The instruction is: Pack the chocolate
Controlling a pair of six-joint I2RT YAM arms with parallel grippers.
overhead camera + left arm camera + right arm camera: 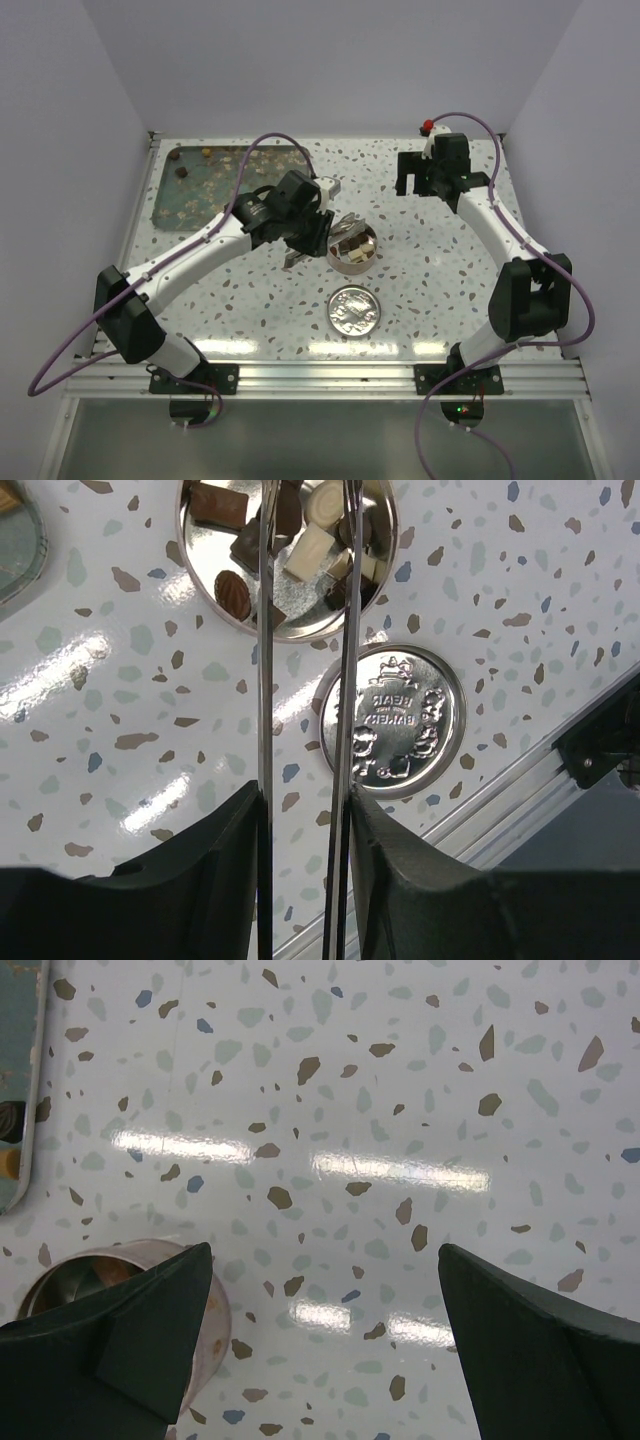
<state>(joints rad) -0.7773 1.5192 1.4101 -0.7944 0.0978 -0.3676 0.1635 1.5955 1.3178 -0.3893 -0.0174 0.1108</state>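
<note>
Many chocolate lumps (308, 552) in tin (300, 627)

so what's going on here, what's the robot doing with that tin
The left gripper is clamped on thin metal tongs whose tips reach over the open round tin, which already holds dark and cream chocolate pieces. Whether the tongs carry a piece right now cannot be seen. The embossed lid lies on the table beside the tin, and a few pieces lie on the tray at the back left. The right gripper hangs open and empty, off to the side.
</note>
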